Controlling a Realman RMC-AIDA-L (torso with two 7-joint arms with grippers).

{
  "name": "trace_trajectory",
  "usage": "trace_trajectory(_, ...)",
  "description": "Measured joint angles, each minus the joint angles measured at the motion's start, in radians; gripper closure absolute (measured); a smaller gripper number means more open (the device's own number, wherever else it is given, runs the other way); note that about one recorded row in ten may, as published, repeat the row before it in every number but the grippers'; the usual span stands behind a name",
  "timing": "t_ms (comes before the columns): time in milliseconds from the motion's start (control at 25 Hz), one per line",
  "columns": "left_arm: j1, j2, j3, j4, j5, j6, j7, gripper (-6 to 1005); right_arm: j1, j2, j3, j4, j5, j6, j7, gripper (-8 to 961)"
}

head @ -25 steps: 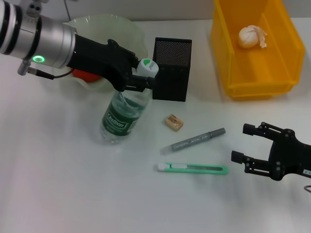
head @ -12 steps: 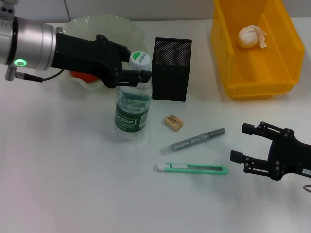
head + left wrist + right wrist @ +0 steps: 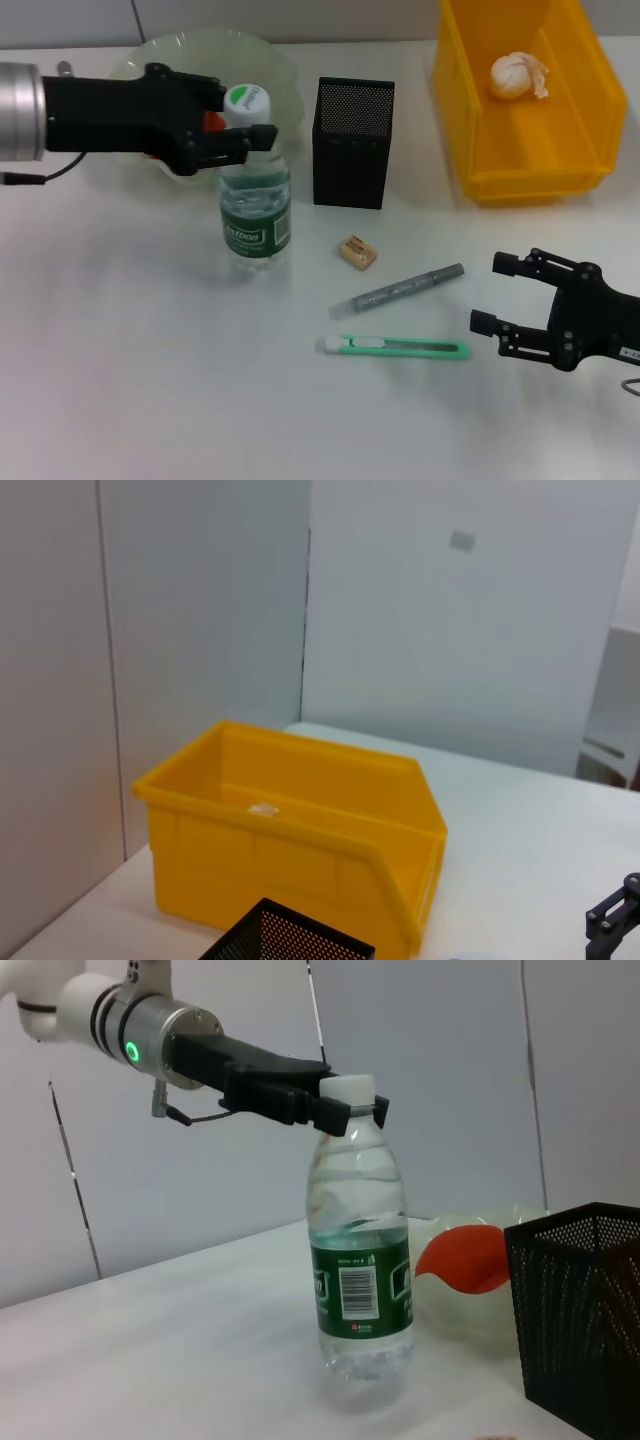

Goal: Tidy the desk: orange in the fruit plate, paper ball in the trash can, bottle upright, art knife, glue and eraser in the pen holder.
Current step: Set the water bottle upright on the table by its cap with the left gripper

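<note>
**Q:** What has changed with the bottle (image 3: 255, 210) since a second ago?

**A:** Tilted then, with its cap leaning toward the pen holder (image 3: 354, 156), it now stands upright on the desk (image 3: 150, 380). Its long axis is vertical, white cap on top. The left gripper (image 3: 247, 137) has swung back with it and is at the neck, one finger on each side just under the cap. The right wrist view shows the fingers touching the neck, so it is clamped on the bottle.

**Q:** Where is the bottle relative to the pen holder?

**A:** Just beside it on the left, a little nearer the robot, with a gap between them. The fruit plate (image 3: 175, 52) lies behind the bottle, and the orange (image 3: 465, 1258) sits in it, mostly hidden by the arm in the head view.

**Q:** And the small things?

**A:** All in front of the pen holder. The eraser (image 3: 358, 251) is nearest it. The glue (image 3: 398, 290) lies farther forward, slanted, clear cap toward the robot's left. The art knife (image 3: 395, 347) lies nearest the robot, almost crosswise, white tip to the left. None touches another.

**Q:** Anything else?

**A:** The trash can (image 3: 530, 100) stands to the right of the pen holder with the paper ball (image 3: 516, 75) inside. The right gripper (image 3: 492, 292) hovers to the right of the knife and glue, jaws spread, holding nothing. Nothing stands between it and them.
</note>
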Motion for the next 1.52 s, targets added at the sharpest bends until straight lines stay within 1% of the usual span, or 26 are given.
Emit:
trace_trajectory(200, 0.042, -0.001, -0.032, -0.016, -0.051, 0.017, 0.055, 558, 0.002, 0.0, 0.0, 0.0, 0.0, -0.008, -0.009, 167)
trace_trajectory(320, 0.065, 0.0, -0.062, -0.05, -0.1, 0.028, 0.098, 558, 0.003, 0.0, 0.0, 0.0, 0.0, -0.01, -0.017, 167)
trace_trajectory(400, 0.074, 0.002, -0.099, -0.081, -0.122, 0.05, 0.137, 558, 0.003, 0.0, 0.0, 0.0, 0.0, -0.01, -0.018, 167)
trace_trajectory(560, 0.079, 0.004, -0.173, -0.139, -0.133, 0.093, 0.198, 558, 0.004, 0.0, 0.0, 0.0, 0.0, -0.016, -0.026, 168)
trace_trajectory(640, 0.079, 0.01, -0.211, -0.178, -0.134, 0.104, 0.233, 558, 0.004, 0.0, 0.0, 0.0, 0.0, -0.019, -0.028, 168)
trace_trajectory(880, 0.087, 0.022, -0.279, -0.253, -0.134, 0.121, 0.308, 559, 0.003, 0.0, 0.0, 0.0, -0.001, -0.021, -0.03, 169)
trace_trajectory(1080, 0.099, 0.027, -0.321, -0.299, -0.135, 0.116, 0.365, 559, 0.001, 0.0, 0.0, 0.001, -0.002, -0.023, -0.032, 169)
trace_trajectory(1160, 0.101, 0.029, -0.361, -0.335, -0.135, 0.114, 0.403, 559, 0.0, 0.0, 0.0, 0.001, -0.002, -0.027, -0.038, 170)
trace_trajectory(1360, 0.106, 0.031, -0.389, -0.379, -0.135, 0.098, 0.456, 559, -0.003, 0.0, 0.0, 0.001, -0.002, -0.032, -0.041, 170)
trace_trajectory(1520, 0.11, 0.026, -0.403, -0.391, -0.138, 0.082, 0.484, 559, -0.002, 0.0, 0.0, 0.001, -0.003, -0.032, -0.042, 171)
